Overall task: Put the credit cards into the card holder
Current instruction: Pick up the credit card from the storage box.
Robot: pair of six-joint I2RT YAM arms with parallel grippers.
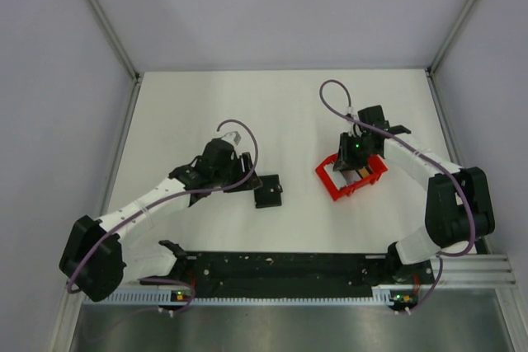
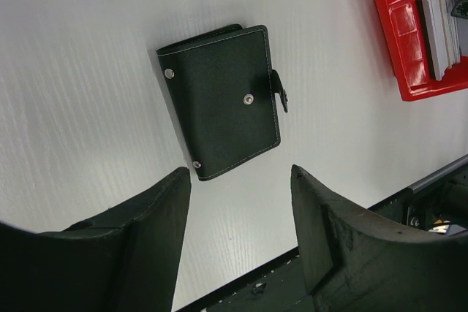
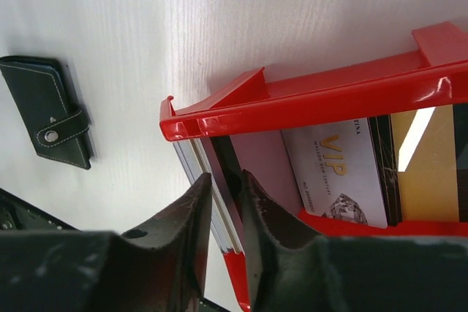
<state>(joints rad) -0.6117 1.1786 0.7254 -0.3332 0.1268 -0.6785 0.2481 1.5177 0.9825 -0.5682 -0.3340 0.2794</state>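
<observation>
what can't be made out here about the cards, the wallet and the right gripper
1. Card count: the red tray rim and the right gripper cover part of the cards in the right wrist view; the top view is too small.
2. Grip: the right gripper's jaws stand close together at the stack's edge, hiding whether a card is pinched.
3. Inside of the wallet: it lies closed in both wrist views.
</observation>
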